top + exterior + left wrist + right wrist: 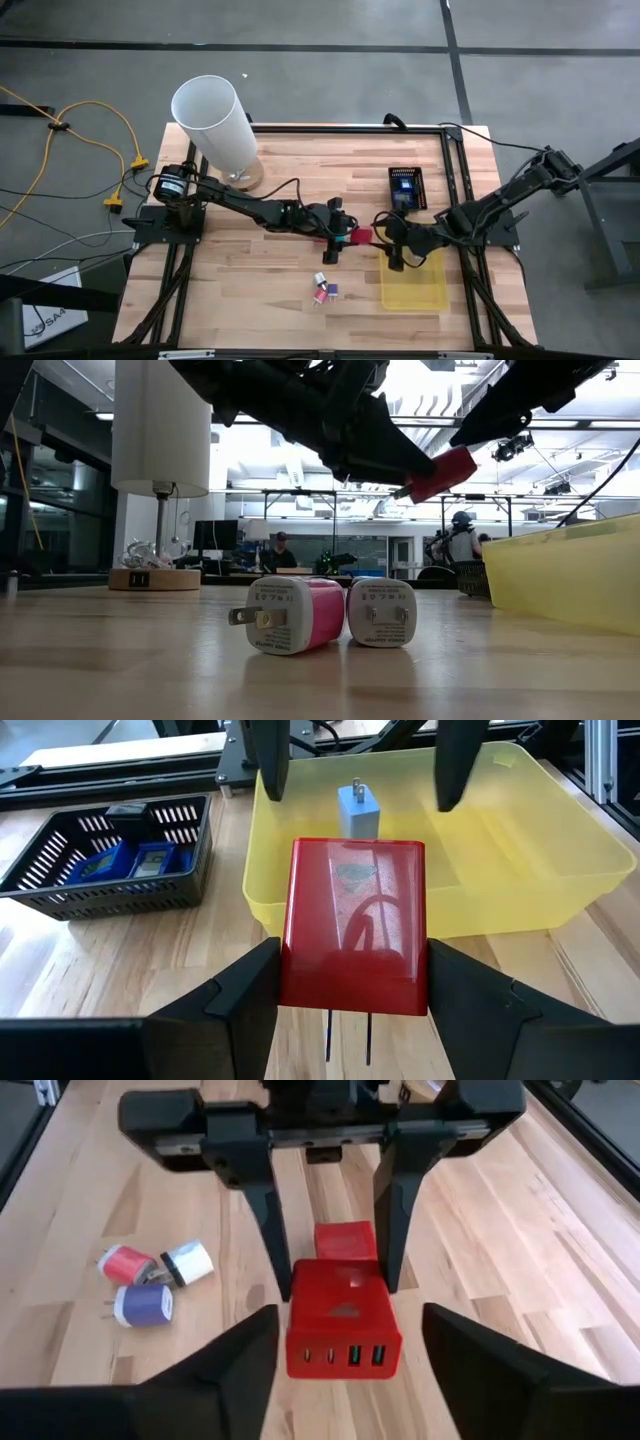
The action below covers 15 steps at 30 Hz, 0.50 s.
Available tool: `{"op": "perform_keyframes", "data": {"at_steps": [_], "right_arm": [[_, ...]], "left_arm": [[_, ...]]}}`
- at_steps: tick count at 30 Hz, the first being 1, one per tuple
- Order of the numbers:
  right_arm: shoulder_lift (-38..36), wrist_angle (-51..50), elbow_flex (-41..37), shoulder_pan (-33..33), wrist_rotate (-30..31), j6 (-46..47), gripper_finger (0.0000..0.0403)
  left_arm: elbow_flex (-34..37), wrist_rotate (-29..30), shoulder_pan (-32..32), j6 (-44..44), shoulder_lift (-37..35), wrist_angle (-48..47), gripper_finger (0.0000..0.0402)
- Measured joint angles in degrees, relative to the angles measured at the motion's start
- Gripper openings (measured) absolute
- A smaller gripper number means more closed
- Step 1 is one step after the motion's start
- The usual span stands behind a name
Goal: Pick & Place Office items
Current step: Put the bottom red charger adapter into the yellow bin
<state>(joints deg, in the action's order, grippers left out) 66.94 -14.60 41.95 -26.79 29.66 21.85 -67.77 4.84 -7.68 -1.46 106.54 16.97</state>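
Little legible text anywhere.

- Pink wall plug (290, 615) and white wall plug (382, 613) standing on the bench, low view: small rows of grey printed characters on each plug face, too fine to read.
- Red charger (352, 925), left wrist view: a faint embossed emblem on its upper face, shape unclear, no letters made out.
- White sheet (52, 318) on the floor beside the bench, high view: dark lettering, possibly starting "SA", not readable with confidence.
- Blue items (122, 861) in the black basket (60, 885): labels present, unreadable.
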Motion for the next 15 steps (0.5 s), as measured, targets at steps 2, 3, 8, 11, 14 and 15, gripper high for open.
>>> {"op": "perform_keyframes", "data": {"at_steps": [2,3,8,11,14,15], "right_arm": [[0.0,-0.8,0.0,-0.1,-0.1,0.4,0.0259],[0.0,-1.2,0.0,-0.1,-0.1,0.8,0.027],[0.0,-2.1,0.0,0.0,-0.1,0.9,0.0317],[0.0,-2.2,0.0,-0.1,-0.1,0.9,0.0337],[0.0,-2.2,0.0,-0.1,-0.1,0.6,0.0347],[0.0,-2.3,0.0,-0.1,-0.1,0.5,0.0348]], "left_arm": [[0.0,0.0,0.0,0.0,0.0,-0.2,0.0209],[0.0,0.0,0.0,0.0,0.0,-0.2,0.0209],[0.0,0.0,0.0,0.0,0.0,-0.2,0.0209],[0.0,0.0,0.0,0.0,0.0,-0.2,0.0209],[0.0,0.0,0.0,0.0,0.0,-0.2,0.0209],[0.0,0.0,0.0,0.0,0.0,-0.1,0.0209]]}}
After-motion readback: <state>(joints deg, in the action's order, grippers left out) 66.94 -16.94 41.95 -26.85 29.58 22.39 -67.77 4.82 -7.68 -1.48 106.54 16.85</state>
